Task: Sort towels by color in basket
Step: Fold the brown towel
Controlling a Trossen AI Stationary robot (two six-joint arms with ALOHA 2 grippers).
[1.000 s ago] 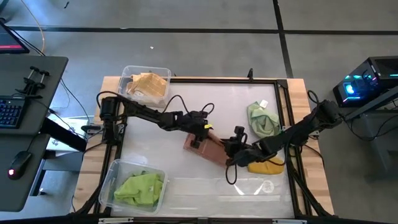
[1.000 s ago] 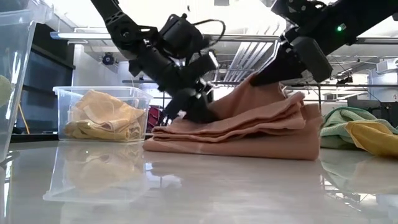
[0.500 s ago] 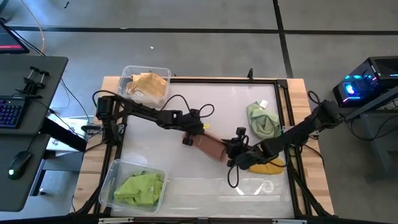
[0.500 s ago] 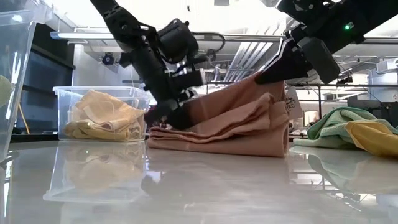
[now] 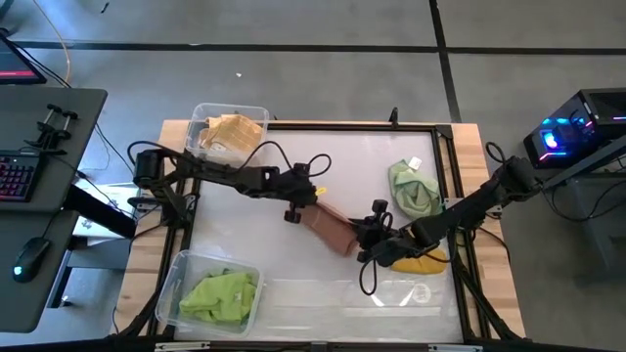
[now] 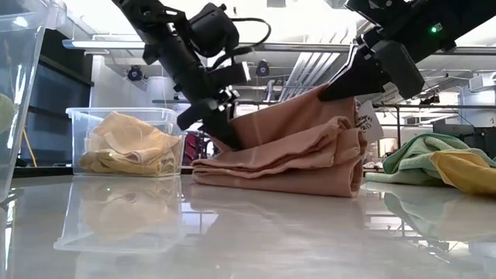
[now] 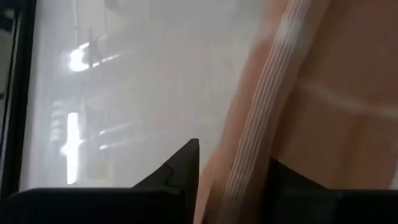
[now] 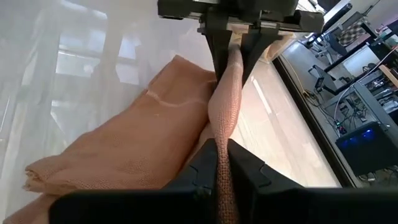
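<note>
A dusty pink-brown towel point(image 5: 333, 228) lies folded mid-table, with its lower folds point(image 6: 279, 182) on the table. My left gripper point(image 5: 296, 206) is part open around its left end and my right gripper point(image 5: 369, 241) is shut on its right end. Near the right edge a sage green towel point(image 5: 413, 191) lies crumpled, and a mustard yellow towel point(image 5: 423, 260) shows partly under my right arm. One clear basket point(image 5: 229, 135) at the far left corner holds yellow cloth. Another clear basket point(image 5: 213, 293) at the near left corner holds a lime towel. My left gripper has the towel's ribbed edge point(image 7: 245, 168) at its left end between its part-open fingers, slanting down from the far left. That end point(image 6: 232, 132) is raised off the table. My right gripper pinches a bunched fold point(image 8: 221, 146) at the towel's right end between both fingers, coming from the right. That end point(image 6: 341, 97) is lifted, and the cloth between the grippers sags onto the table.
A dark frame point(image 5: 342, 126) borders the glossy table top. Bare surface point(image 5: 245, 240) lies between the two baskets and along the near edge. Off the table to the left stands a desk with a keyboard point(image 5: 15, 176). Lit equipment point(image 5: 567, 132) sits off to the right.
My left gripper has risen and moved toward the table's left, closing partway around the towel's left end. That end has lifted off the table and the towel has bunched shorter. Its right end has stayed raised in my right gripper.
</note>
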